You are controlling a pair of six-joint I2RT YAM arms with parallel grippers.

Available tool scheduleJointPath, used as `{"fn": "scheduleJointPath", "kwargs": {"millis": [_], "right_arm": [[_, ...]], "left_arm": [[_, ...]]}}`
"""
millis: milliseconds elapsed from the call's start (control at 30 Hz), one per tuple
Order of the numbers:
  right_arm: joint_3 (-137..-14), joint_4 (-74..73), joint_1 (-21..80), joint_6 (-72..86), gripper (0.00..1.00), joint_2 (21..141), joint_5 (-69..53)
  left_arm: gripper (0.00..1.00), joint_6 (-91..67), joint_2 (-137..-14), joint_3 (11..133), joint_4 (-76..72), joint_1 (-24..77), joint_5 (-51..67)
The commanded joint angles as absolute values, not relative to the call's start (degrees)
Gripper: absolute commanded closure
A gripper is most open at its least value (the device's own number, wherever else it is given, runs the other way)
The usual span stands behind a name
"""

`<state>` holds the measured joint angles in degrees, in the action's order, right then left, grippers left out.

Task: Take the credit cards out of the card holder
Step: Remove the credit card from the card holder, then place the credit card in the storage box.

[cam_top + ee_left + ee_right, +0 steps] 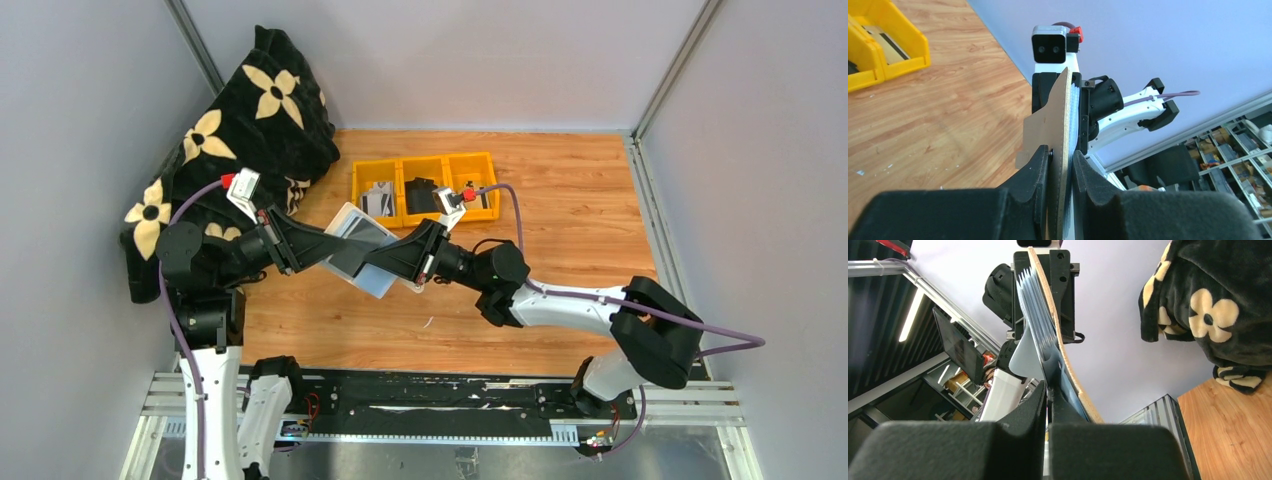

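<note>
1. Black padded fingers [1035,170] of my left gripper [1060,160] are filling the bottom of the left wrist view. They are clenching one edge of the card holder [1060,115] and holding it on edge in the air above the wooden table [948,115].
2. My right gripper [1048,395] is gripping from the opposite side, jaws pinched nearly together on a pale blue inner leaf (whether a card is caught in there too, I cannot tell).
3. Some credit cards [376,200] are lying in the yellow bins [424,159], well apart from the holder I am gripping.
4. To do this step well, I am judging that my left side should be anchoring firmly. My right should be drawing straight along the pocket's line, without twisting, so the thin leaves are not buckling.
5. Its outer skin is showing as speckled beige, cork-like and stiff, with a plain rim. The inside is fanning into thin, smooth blue-grey pockets that are looking slippery (a firm pinch matters). My pads are looking matte and slightly soft.
</note>
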<state>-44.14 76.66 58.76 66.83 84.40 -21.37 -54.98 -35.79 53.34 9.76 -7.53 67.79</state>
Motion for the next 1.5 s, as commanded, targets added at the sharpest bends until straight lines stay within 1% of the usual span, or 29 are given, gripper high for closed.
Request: {"fn": "scheduleJointPath", "kwargs": {"millis": [0,67,367,467,533,600,733,867,967,1167,1300,1367,1467], "right_arm": [[-42.37,79.16,58.81,66.47,1.0,82.92,-20.23],[-40.98,79.48,58.63,66.36,1.0,82.1,-19.65],[-38.71,79.53,57.92,66.46,1.0,80.57,-18.49],[-38.56,79.46,57.9,66.45,1.0,80.49,-18.81],[-37.94,79.14,57.92,66.24,1.0,80.07,-18.37],[-38.55,78.7,57.92,66.44,1.0,80.09,-18.54],[-40.09,78.45,57.88,66.72,1.0,80.65,-19.77],[-38.27,76.66,56.38,66.23,1.0,79.07,-20.31],[-36.69,75.17,54.0,66.27,1.0,76.56,-21.86],[-35.56,63.06,48.46,63.35,1.0,70.51,-25.78],[-37.48,52.89,41.33,62.26,1.0,68.6,-30.61],[-40.53,43.61,37.36,58.88,1.0,68.65,-32.96],[-48.07,28.47,32.45,49.43,1.0,71.47,-35.15]], "left_arm": [[0.89,-56.71,-37.14,56.13,8.3,-7.38,67.75],[0.87,-55.11,-37.75,56.98,10.36,-7.38,67.68],[0.83,-53.97,-37.65,57.7,11.16,-7.38,67.7],[0.86,-53.83,-37.73,57.93,11.23,-7.38,67.84],[0.92,-53.13,-37.65,58.28,11.86,-7.38,67.53],[1.0,-49.77,-37.55,59.1,14.75,-7.38,65.89],[1.0,-40.76,-37.81,61.24,23.22,-7.38,61.52],[1.0,-29.35,-38.31,65.09,32.02,-7.38,56.99],[1.0,-24.01,-39.12,67.45,36.0,-7.43,54.35],[1.0,-16.6,-40.53,70.56,40.79,-7.38,47.97],[1.0,-15.2,-40.4,70.51,41.27,-7.39,45.57],[1.0,-15.04,-40.48,70.22,41.4,-7.38,46.85],[1.0,-15.33,-40.64,69.54,41.49,-7.38,50.22]]}}
